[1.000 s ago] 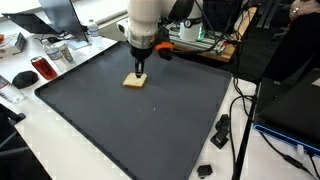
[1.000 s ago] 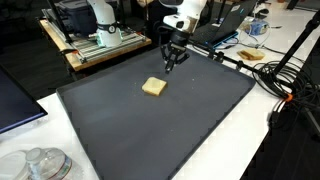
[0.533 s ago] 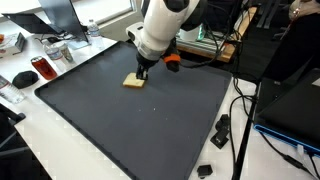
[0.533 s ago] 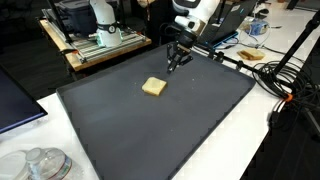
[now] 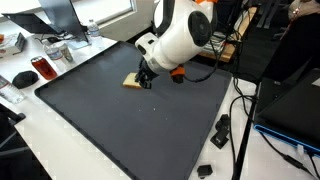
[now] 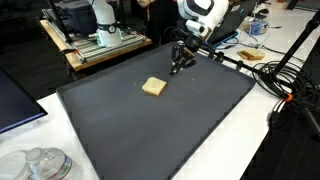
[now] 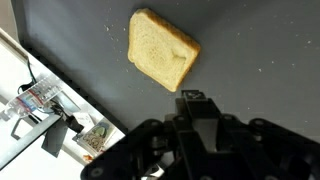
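A cluttered lab bench fills the background, and a large dark mat (image 6: 150, 120) covers the table in both exterior views, with cables and small black parts off its edge at the lower right of an exterior view (image 5: 222, 130). The slice of bread (image 6: 153, 87) lies flat on the mat, left of centre in the upper half of that frame; in the wrist view (image 7: 162, 49) it sits at the top centre, whole and lying alone. The gripper (image 6: 181, 62) hangs above the mat to the right of the slice, apart from it; its fingers look drawn close together, but I cannot tell for sure whether they are fully clenched or have something small between them. As far as the pictures show, the bread is set down and released, and nothing else waits on the mat. Against the frames a second ago, the bread has not moved, while the arm has tilted with its fingers still close beside the slice.
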Action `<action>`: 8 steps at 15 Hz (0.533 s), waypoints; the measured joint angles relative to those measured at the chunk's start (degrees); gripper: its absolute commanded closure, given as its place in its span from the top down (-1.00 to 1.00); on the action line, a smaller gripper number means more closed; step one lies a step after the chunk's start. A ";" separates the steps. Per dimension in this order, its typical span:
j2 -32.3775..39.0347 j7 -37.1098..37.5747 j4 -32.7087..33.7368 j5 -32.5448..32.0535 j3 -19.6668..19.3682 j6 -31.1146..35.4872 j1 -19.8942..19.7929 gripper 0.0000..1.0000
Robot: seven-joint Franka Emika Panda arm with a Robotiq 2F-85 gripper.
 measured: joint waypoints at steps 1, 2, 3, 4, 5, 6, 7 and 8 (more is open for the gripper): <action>0.77 -0.20 0.82 -0.61 0.19 -0.64 0.00 -0.89; 1.48 -0.66 1.63 -0.92 0.33 -1.19 -0.07 -0.89; 2.05 -1.38 2.37 -0.96 0.46 -1.52 -0.22 -0.89; 2.52 -2.71 3.09 -0.96 0.66 -1.68 -0.53 -0.89; 2.83 -4.38 3.75 -0.95 0.91 -1.69 -1.01 -0.89; 3.01 -6.38 4.44 -0.86 1.21 -1.70 -1.65 -0.89; 3.15 -8.77 5.20 -0.62 1.54 -1.70 -2.46 -0.89; 3.25 -11.45 6.01 -0.20 1.91 -1.70 -3.40 -0.89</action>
